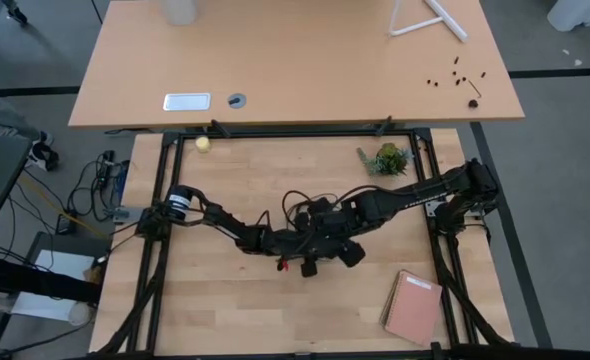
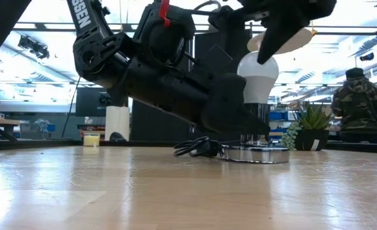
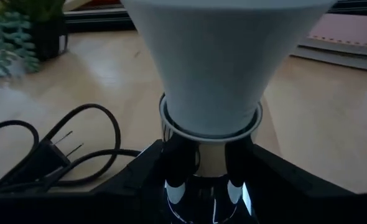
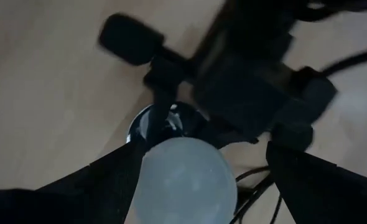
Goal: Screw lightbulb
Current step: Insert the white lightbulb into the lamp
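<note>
The bulb (image 2: 257,75) stands upright in the socket (image 2: 255,153) at mid-table. The left gripper (image 3: 203,186) clamps the socket's neck. The right gripper (image 4: 190,180) hangs above the bulb, fingers spread, not touching.

One lightbulb (image 2: 257,76), one socket disc (image 2: 255,154) with cord (image 3: 65,149), one yellowish candle (image 1: 203,144), one small plant (image 1: 388,159), one pink notebook (image 1: 413,306), two claws.
</note>
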You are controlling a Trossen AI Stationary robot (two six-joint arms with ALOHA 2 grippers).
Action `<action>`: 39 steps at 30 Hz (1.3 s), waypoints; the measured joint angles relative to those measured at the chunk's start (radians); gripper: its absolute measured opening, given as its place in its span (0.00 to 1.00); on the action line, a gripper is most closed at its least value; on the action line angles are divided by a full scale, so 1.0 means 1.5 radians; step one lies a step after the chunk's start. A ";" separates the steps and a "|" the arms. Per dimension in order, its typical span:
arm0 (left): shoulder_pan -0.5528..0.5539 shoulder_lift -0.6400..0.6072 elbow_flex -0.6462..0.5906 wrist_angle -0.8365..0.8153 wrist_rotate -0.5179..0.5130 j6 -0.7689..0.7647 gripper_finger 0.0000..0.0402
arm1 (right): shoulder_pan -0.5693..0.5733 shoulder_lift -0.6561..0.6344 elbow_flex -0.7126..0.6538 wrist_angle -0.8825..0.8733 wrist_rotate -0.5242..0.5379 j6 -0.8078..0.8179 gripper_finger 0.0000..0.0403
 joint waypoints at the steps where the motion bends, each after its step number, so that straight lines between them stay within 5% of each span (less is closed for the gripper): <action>1: 0.000 0.000 0.000 -0.001 0.007 0.001 0.47 | 0.001 0.000 0.000 -0.006 -0.010 -0.019 0.87; 18: 0.002 0.000 0.000 -0.004 0.031 0.000 0.47 | 0.006 0.008 -0.043 0.001 -0.038 -0.146 0.87; 39: 0.002 0.001 -0.001 -0.005 0.026 -0.004 0.47 | -0.019 0.067 -0.043 0.010 -0.056 -0.062 0.84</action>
